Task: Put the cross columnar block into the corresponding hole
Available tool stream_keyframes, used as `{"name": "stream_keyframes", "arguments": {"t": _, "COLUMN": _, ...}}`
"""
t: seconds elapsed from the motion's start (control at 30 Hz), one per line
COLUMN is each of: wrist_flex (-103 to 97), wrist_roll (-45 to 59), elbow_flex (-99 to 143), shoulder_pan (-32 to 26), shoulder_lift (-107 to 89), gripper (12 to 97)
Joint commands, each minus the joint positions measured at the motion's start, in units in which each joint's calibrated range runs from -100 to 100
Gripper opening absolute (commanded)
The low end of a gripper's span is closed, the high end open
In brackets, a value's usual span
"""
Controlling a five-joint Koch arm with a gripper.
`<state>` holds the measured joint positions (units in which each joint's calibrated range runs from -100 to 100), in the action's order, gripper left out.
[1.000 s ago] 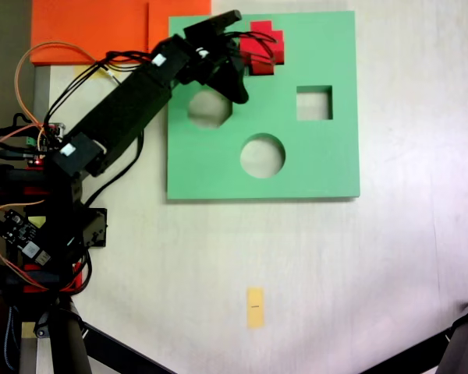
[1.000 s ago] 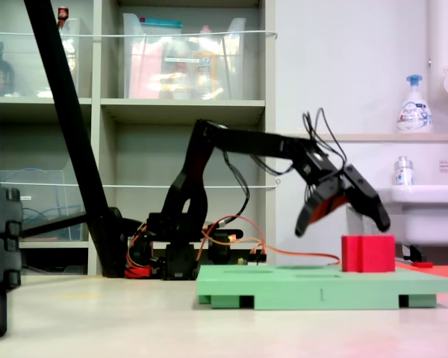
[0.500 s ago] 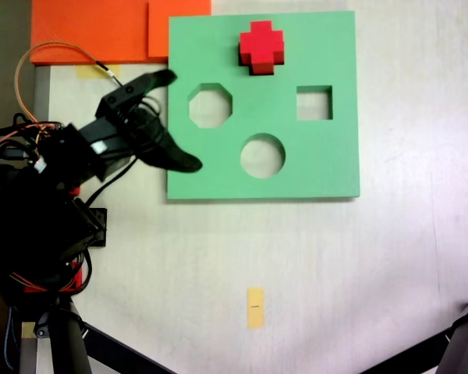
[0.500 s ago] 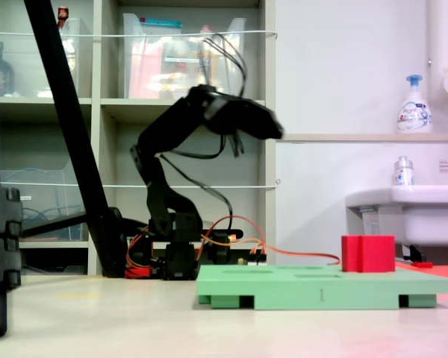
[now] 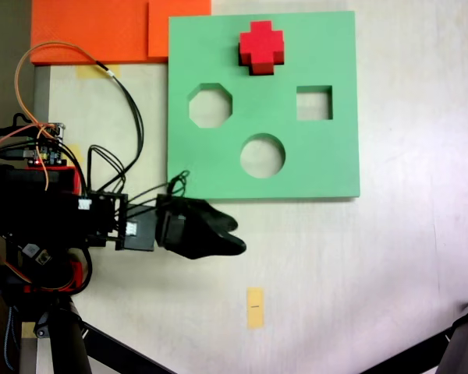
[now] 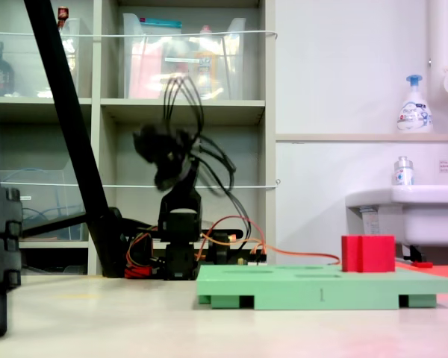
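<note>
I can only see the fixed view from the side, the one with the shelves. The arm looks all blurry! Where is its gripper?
Observer: In a fixed view, the gripper is over bare table, just below the green board's bottom edge, near its left corner.
Operator: Is the red thing really a cross?
Observer: Yes. In that fixed view the red block is plus-shaped and stands near the board's top edge.

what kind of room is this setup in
Probably a lab or workshop utility room: a shelving unit holding clear storage bins stands behind the arm, and a white sink with a soap pump bottle sits to the right in the side-on fixed view.
</note>
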<state>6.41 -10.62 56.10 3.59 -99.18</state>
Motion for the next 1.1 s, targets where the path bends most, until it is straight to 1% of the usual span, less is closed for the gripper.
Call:
{"name": "stream_keyframes", "arguments": {"t": 0.0, "wrist_flex": -32.07, "wrist_roll": 4.4, "elbow_flex": 7.71, "shoulder_pan": 1.37, "shoulder_lift": -0.82, "gripper": 49.8}}
{"name": "stream_keyframes", "arguments": {"t": 0.07, "wrist_flex": -36.31, "wrist_roll": 5.86, "elbow_flex": 15.58, "shoulder_pan": 0.78, "shoulder_lift": -0.82, "gripper": 49.7}}
{"name": "stream_keyframes", "arguments": {"t": 0.33, "wrist_flex": -36.02, "wrist_roll": 8.5, "elbow_flex": 43.3, "shoulder_pan": -1.12, "shoulder_lift": -0.82, "gripper": 49.8}}
{"name": "stream_keyframes", "arguments": {"t": 0.5, "wrist_flex": -30.15, "wrist_roll": 9.33, "elbow_flex": 43.9, "shoulder_pan": -2.74, "shoulder_lift": -0.82, "gripper": 49.5}}
{"name": "stream_keyframes", "arguments": {"t": 0.7, "wrist_flex": -7.42, "wrist_roll": 10.99, "elbow_flex": 43.9, "shoulder_pan": -2.69, "shoulder_lift": -0.82, "gripper": 49.7}}
{"name": "stream_keyframes", "arguments": {"t": 0.73, "wrist_flex": -6.56, "wrist_roll": 11.04, "elbow_flex": 43.9, "shoulder_pan": -2.69, "shoulder_lift": -0.82, "gripper": 47.3}}
{"name": "stream_keyframes", "arguments": {"t": 0.77, "wrist_flex": -6.56, "wrist_roll": 10.99, "elbow_flex": 43.9, "shoulder_pan": -2.64, "shoulder_lift": -0.82, "gripper": 46.6}}
{"name": "stream_keyframes", "arguments": {"t": 0.93, "wrist_flex": -6.75, "wrist_roll": 10.99, "elbow_flex": 43.9, "shoulder_pan": -2.64, "shoulder_lift": -0.82, "gripper": 46.8}}
{"name": "stream_keyframes", "arguments": {"t": 1.07, "wrist_flex": -9.16, "wrist_roll": 10.94, "elbow_flex": 43.9, "shoulder_pan": -2.59, "shoulder_lift": -0.82, "gripper": 49.7}}
